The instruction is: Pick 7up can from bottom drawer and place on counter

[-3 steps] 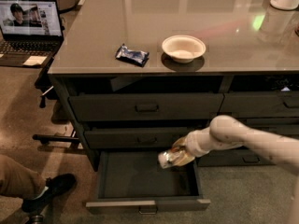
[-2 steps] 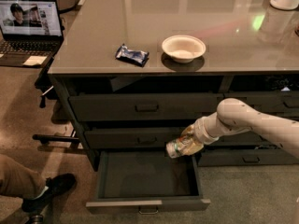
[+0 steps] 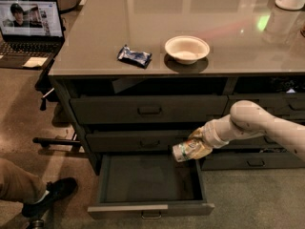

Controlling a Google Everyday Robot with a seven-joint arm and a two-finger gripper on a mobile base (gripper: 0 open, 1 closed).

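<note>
From where I stand, the broad glossy grey-brown counter [image 3: 143, 23] takes up most of the scene, catching the ceiling lights on top of a dark cabinet of drawers [image 3: 147, 109]. The bottom drawer [image 3: 143, 208], wide, shallow and dark grey with a lighter grey front and a small metal loop handle, is pulled right out, and its dark floor lies in plain view from front to back. The two dark-fronted drawers above it are shut. A thick white robot arm [image 3: 267, 125] reaches in from the right, level with the middle drawer. On a low surface at the far left sits an open black laptop [image 3: 31, 25] with a lit screen, and a person's tan trouser leg and black shoe [image 3: 47, 197] show on the floor at lower left. On the counter, a round cream-coloured bowl [image 3: 187, 49] stands upright showing its pale inside, and a dark blue crinkled snack wrapper [image 3: 135, 56] lies just to its left, apart from it. The gripper [image 3: 198, 144] is clamped around the small silvery-white and green 7up can [image 3: 183, 150]. The can hangs in the air over the right rear corner of the open drawer, clear of its floor and well below the counter. It is tipped nearly onto its side, silver end pointing left.
</note>
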